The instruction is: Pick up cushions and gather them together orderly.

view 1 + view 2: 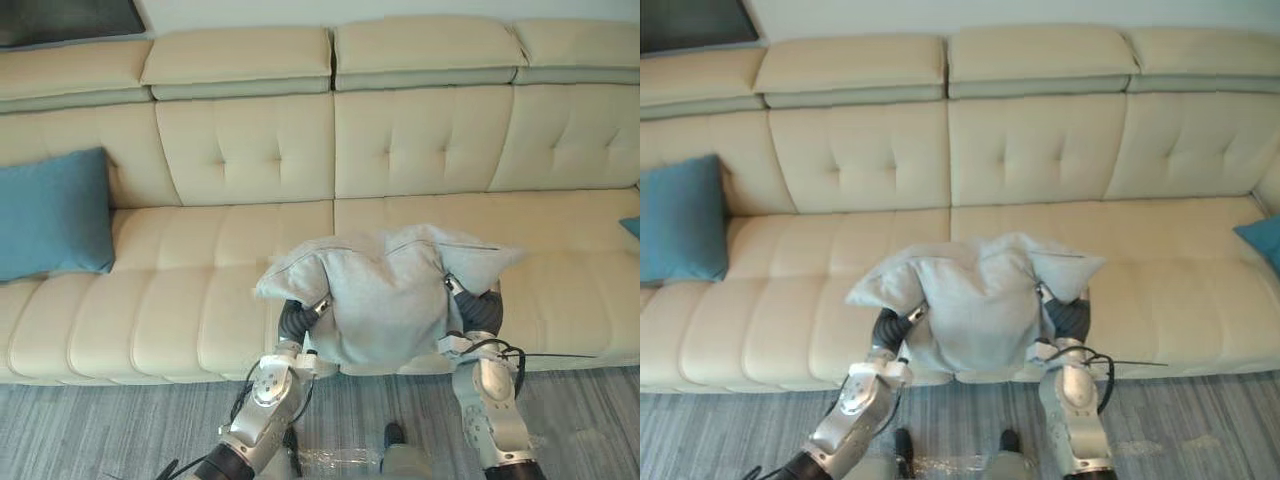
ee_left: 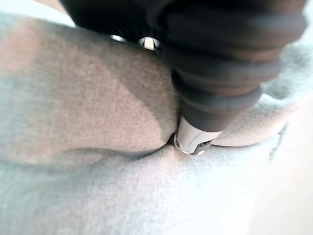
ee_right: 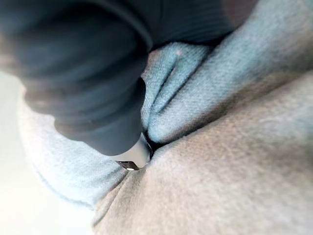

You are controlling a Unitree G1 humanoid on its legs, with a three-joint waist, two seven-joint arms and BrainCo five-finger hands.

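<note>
cushion [image 1: 385,300] between left robot hand [image 1: 296,318], right robot hand [image 1: 482,312]

left cushion [image 1: 50,215] on sofa [image 1: 245,150] | middle cushion [image 1: 385,290] at seat front | right cushion [image 1: 1265,240] on seat

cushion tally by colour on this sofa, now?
Blue: 2, the left blue cushion leaning on the sofa backrest, and the right blue cushion cut off by the view's edge.
Grey: 1, the grey cushion at the middle of the seat front.
Total: 3
</note>
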